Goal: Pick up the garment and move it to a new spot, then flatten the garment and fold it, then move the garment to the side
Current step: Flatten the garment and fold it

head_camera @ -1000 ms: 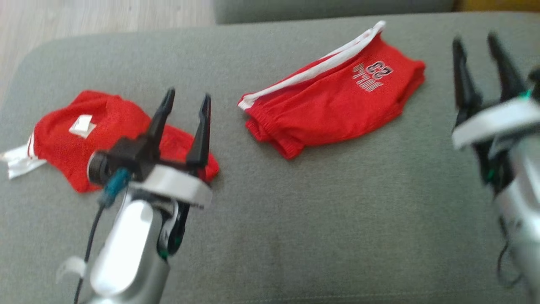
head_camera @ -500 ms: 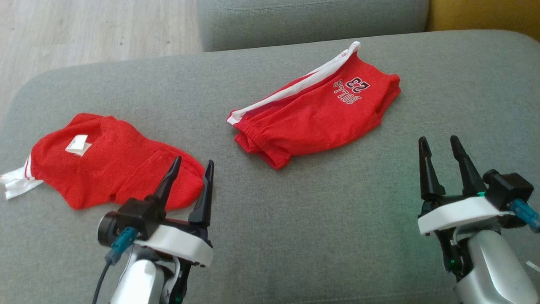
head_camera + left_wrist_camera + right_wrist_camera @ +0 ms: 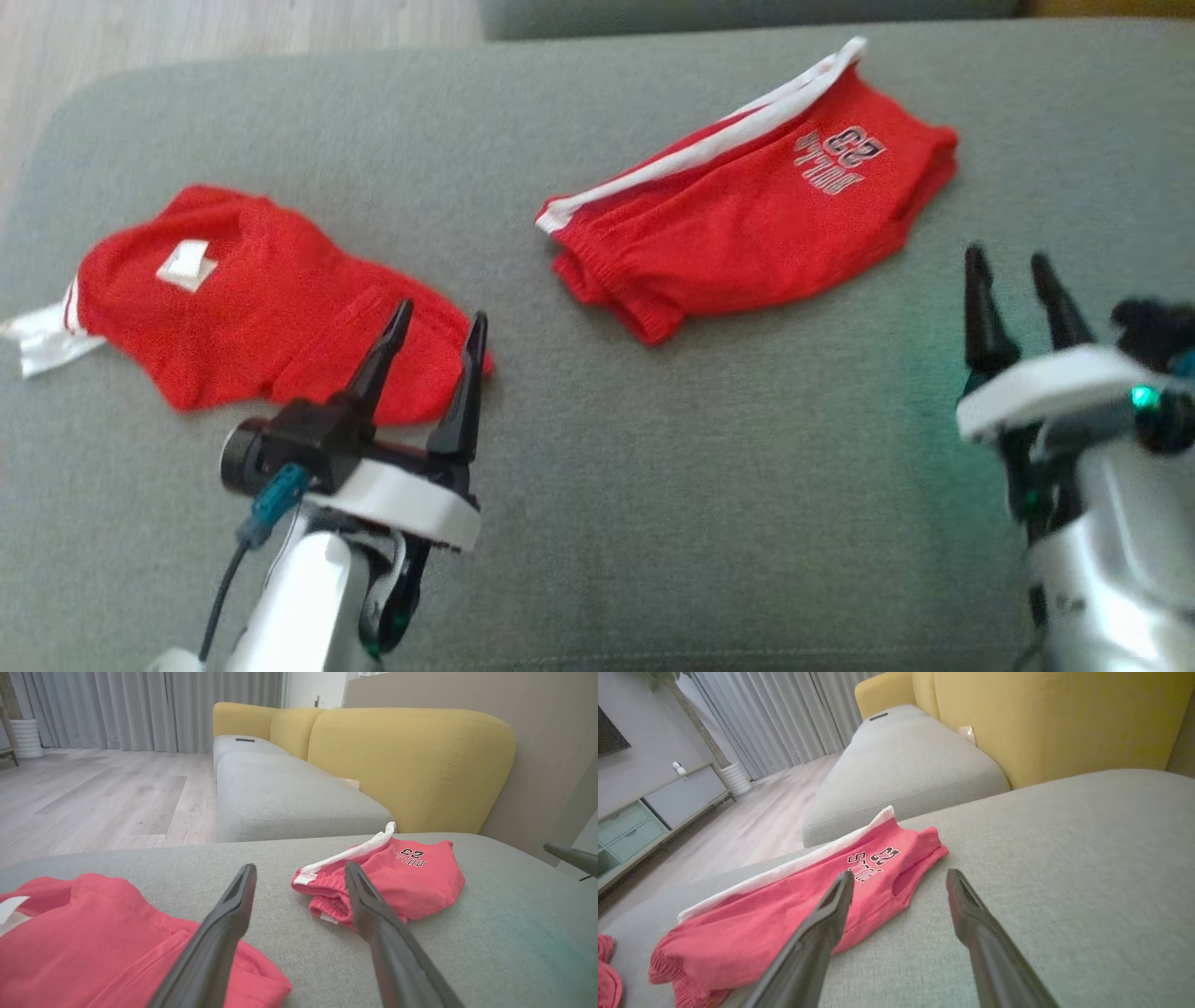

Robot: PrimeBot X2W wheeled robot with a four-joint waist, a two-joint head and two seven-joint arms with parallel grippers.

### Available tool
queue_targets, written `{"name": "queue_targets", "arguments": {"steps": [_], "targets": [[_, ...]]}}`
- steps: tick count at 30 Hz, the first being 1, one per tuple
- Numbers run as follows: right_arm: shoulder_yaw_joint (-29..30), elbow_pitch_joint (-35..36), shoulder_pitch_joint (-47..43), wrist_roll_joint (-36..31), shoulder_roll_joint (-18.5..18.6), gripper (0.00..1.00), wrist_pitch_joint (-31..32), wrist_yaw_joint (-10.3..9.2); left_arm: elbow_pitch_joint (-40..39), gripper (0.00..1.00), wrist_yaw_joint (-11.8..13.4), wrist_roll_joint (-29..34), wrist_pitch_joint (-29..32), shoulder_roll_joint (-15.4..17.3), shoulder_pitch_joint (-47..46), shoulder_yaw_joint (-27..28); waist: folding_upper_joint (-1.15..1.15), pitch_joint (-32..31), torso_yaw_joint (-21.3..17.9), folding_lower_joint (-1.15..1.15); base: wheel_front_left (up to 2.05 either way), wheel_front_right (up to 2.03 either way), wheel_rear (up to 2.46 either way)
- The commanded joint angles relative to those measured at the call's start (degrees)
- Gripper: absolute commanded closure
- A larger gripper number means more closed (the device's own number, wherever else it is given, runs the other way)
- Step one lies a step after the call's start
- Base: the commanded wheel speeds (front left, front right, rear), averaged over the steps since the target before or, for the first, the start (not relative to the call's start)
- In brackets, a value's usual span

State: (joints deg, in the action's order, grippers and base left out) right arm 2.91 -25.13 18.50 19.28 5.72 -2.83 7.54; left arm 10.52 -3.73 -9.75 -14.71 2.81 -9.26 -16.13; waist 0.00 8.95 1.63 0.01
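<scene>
The rumpled red garment with a white label (image 3: pixel 233 308) lies on the grey sofa seat (image 3: pixel 700 485) just beside the left gripper (image 3: pixel 441 311), jaws parted and empty (the right gripper (image 3: pixel 1006 255) likewise), so a good pickup probably means pinching its near edge low, clear of the folded red white-striped shorts (image 3: pixel 747 224).

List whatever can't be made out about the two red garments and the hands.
- Print on the folded shorts: head view, smeared by motion blur.
- White label on the crumpled garment: head view, too small and blurred to read.
- Part of the crumpled garment's near edge: head view, behind the left hand.
- Its far end: left wrist view, cut off by the left edge.
- Right hand: head view, wrist blurred and cut by the right edge.
</scene>
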Motion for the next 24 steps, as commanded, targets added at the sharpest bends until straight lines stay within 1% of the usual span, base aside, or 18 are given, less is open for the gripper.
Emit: {"name": "queue_targets", "arguments": {"steps": [1,7,10,14,18,24], "targets": [[-0.3,1.2,3.9,0.8,-0.2,0.00,1.0,-0.05,-2.1,0.00,-0.3,-0.4,-0.3,0.1,-3.0,1.4,0.00,2.5,2.0,-0.01,0.00,0.00,0.00],[7.4,-5.3,12.9,3.2,-0.8,0.00,7.0,-0.05,-2.2,0.00,-0.4,-1.4,-0.3,0.1,-5.7,-0.4,0.00,7.2,6.0,-0.01,0.00,0.00,0.00],[11.6,-9.6,17.3,3.2,-1.0,0.00,10.0,-0.05,-2.3,0.00,-0.3,-1.8,-0.3,0.1,-6.8,-0.8,0.00,8.8,7.5,-0.01,0.00,0.00,0.00],[17.2,-15.9,21.9,0.8,-0.5,0.00,12.2,-0.05,-2.2,0.00,0.0,-3.0,-0.3,0.1,-7.8,-1.0,0.00,10.0,9.1,-0.01,0.00,0.00,0.00],[23.1,-22.0,25.5,-4.1,0.3,0.00,14.1,-0.05,-2.5,0.00,0.1,-3.4,-0.3,0.1,-8.6,-1.2,0.00,10.7,10.4,-0.01,0.00,0.00,0.00],[28.6,-28.0,31.3,-9.4,0.7,0.00,16.7,-0.05,-3.2,0.00,0.3,-3.6,-0.3,0.1,-9.4,-1.9,0.00,12.4,11.8,-0.01,0.00,0.00,0.00]]}}
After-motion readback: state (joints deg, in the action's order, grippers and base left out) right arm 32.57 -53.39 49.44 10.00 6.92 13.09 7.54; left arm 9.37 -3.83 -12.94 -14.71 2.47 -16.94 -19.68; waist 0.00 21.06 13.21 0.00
